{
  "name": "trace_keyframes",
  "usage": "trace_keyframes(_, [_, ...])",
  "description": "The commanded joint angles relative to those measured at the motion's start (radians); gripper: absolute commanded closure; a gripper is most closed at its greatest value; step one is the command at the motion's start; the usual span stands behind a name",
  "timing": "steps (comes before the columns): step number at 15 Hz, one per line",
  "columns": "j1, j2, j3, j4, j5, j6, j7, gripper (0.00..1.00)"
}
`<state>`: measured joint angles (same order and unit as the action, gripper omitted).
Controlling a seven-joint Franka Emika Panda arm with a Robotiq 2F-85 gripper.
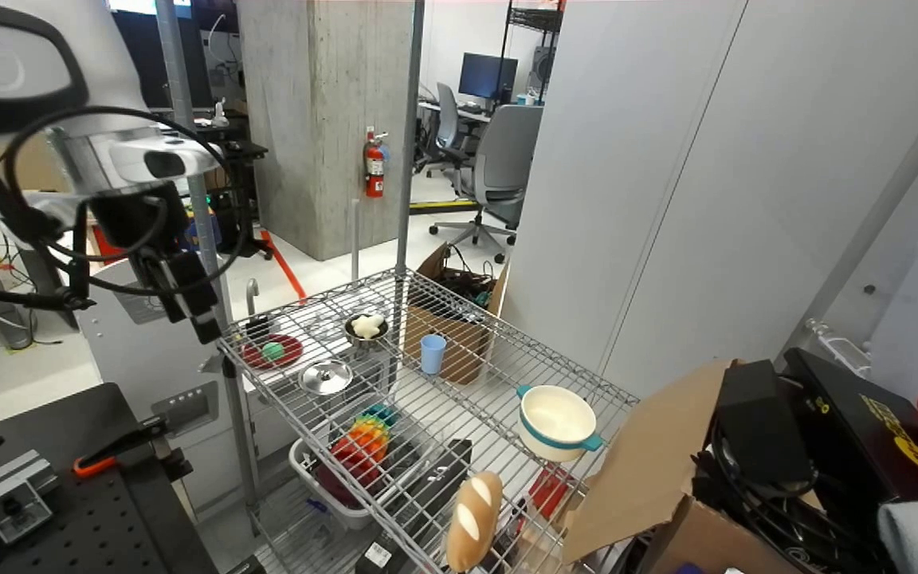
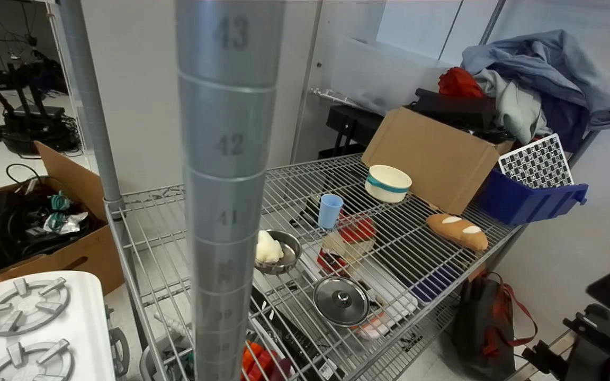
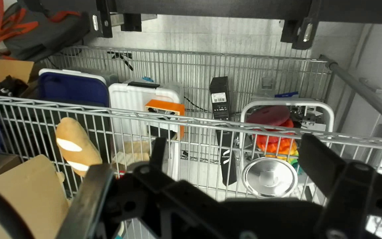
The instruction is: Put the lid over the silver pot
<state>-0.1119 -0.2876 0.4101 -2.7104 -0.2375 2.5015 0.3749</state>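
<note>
The pincer point(image 3: 234, 146) is hanging wide and empty; the lid point(image 3: 270, 177) is lying below on the wire surface point(image 3: 197, 122), appearing off-centre toward one finger point(image 3: 320, 164), so a descent is probably needing sideways correction.

Wire shelf point(image 1: 519, 338) w/ lid point(image 2: 341, 300), silv. pot point(image 2: 290, 256), cup point(image 2: 330, 211), crm. pot point(image 2: 388, 185), bread point(image 2: 456, 231), box point(image 2: 432, 159).

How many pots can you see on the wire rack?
2: the silver pot, on one side of the light-blue cup, and the cream pot, on its other side by the cardboard box. The box could hide more.
</note>
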Motion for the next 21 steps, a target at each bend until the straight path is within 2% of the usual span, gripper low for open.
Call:
trace_keyframes(1, [-0.099,0.261,0.036,0.152,-0.128,0.061,0.060,0.00])
trace_keyframes(2, [-0.112,0.324,0.034,0.193,-0.174,0.068,0.087,0.00])
trace_keyframes(3, [-0.019,0.388,-0.074,0.239,-0.241,0.059,0.132,0.00])
trace_keyframes(6, [0.097,0.572,-0.206,0.397,-0.335,0.037,0.223,0.00])
trace_keyframes(8, [0.181,0.697,-0.291,0.507,-0.318,0.031,0.235,0.00])
trace_keyframes(10, [0.243,0.825,-0.347,0.624,-0.252,0.032,0.205,0.00])
trace_keyframes(12, [0.282,0.946,-0.377,0.743,-0.175,0.039,0.172,0.00])
trace_keyframes(16, [0.326,1.142,-0.383,0.981,-0.009,0.021,0.088,0.00])
trace_keyframes(21, [0.368,1.273,-0.385,1.181,0.094,-0.016,0.034,0.00])
